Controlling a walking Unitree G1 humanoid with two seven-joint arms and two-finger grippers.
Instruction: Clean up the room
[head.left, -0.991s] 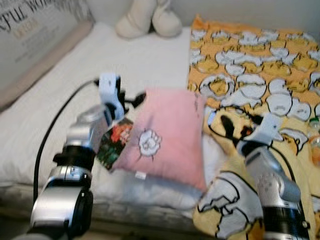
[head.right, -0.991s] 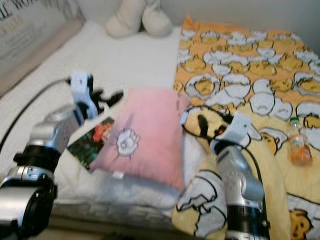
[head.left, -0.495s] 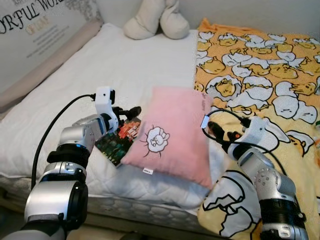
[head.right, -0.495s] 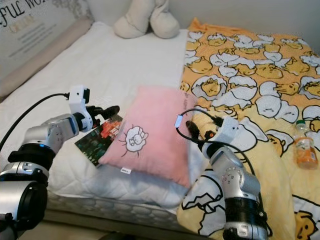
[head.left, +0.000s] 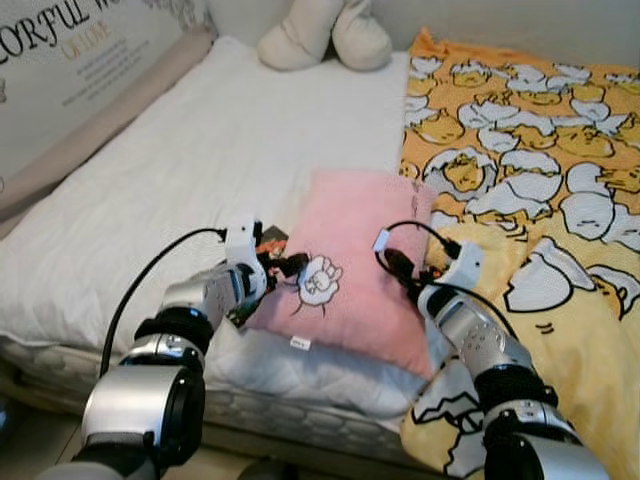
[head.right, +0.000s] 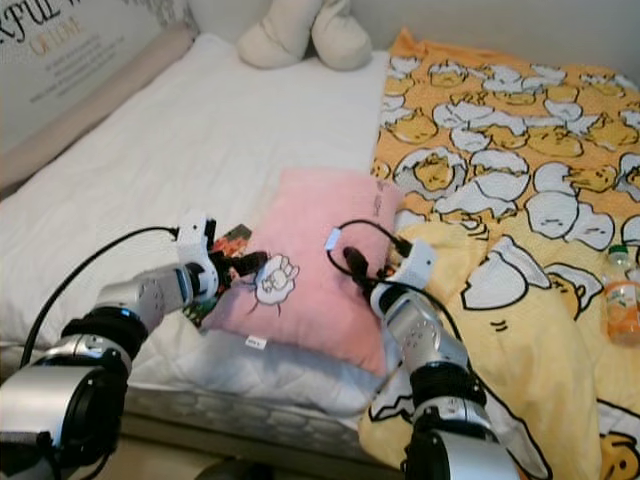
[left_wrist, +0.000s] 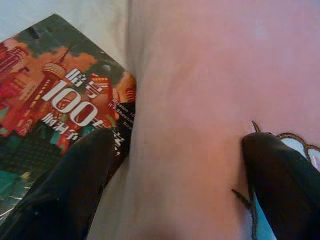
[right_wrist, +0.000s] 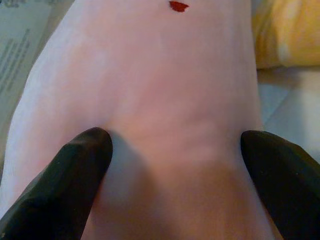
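Since the earlier frames both grippers have closed in on the pink pillow (head.left: 355, 265) from either side; the left gripper (head.left: 283, 268), then short of the pillow's left edge, now has its spread fingers (left_wrist: 75, 187) straddling that edge, one over the pink fabric, the other over the book (left_wrist: 52, 107) tucked partly beneath it; the right gripper (head.left: 400, 270), formerly over the quilt, now presses its spread fingers (right_wrist: 75, 165) into the pillow's right flank; nothing is clamped yet. Risks, as judged: the left gripper may pinch the book together with the pillow and drag it along; a shallow bite on soft stuffing may slip on lifting; the right wrist cable could snag. Both forearms reach forward and low, angled inward, wrists near level. The pillow lies on the white bed (head.left: 200, 150), its right edge against the yellow patterned quilt (head.left: 530, 150); plush toy (head.left: 325, 35) at the far end; bottle (head.right: 620, 295) on the quilt, well apart.
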